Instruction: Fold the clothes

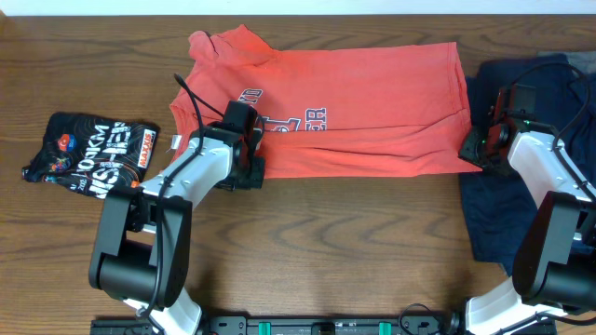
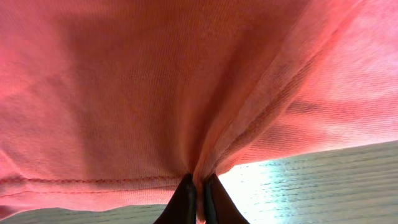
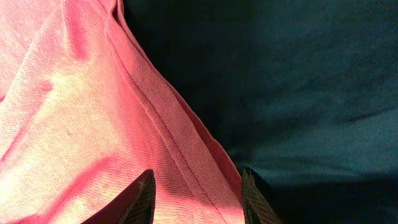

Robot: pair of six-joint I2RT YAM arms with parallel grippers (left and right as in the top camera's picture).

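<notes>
A dark, wood-grain table (image 1: 372,242) fills the overhead view. The coral-red T-shirt (image 1: 363,112) lies spread across its middle, right edge against a navy garment (image 1: 568,84). A black printed shirt (image 1: 88,154) lies beside the left arm. The left tool (image 2: 199,186) is pinched closed on the T-shirt's near edge. The right tool (image 3: 198,180) stands open astride the hem.

Left arm (image 1: 200,167): white shell links, black joint housings, bulky black cylinder at base. Thin black cable (image 1: 186,98) arcs off wrist. Right arm (image 1: 535,158): same white-and-black build, black wrist block carrying small green light (image 1: 523,119). Left gripper (image 2: 199,200): slim black tapered fingers (image 2: 185,202). Right gripper (image 3: 196,193): dark grey fingers (image 3: 142,198), pointed tips, flat inner faces.
</notes>
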